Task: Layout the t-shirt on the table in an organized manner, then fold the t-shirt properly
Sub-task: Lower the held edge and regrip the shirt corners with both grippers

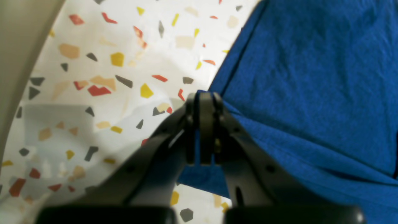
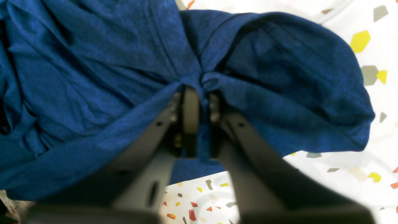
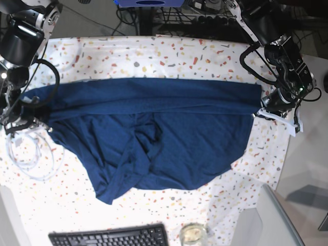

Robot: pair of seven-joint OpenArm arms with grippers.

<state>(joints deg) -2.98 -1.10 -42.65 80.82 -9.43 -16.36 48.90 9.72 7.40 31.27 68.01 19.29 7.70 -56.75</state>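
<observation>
Navy t-shirt (image 3: 154, 128), rumpled, stretched taut

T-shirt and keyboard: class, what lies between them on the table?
Only bare speckled table lies between the t-shirt and the keyboard, as the base view shows.

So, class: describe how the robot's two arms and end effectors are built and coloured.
Both arms are black with bulky joint housings and loose black cables looping alongside. The left end effector has two dark angled fingers with screw holes and slim dark pads. The right end effector looks the same, though one pad appears beige.
</observation>
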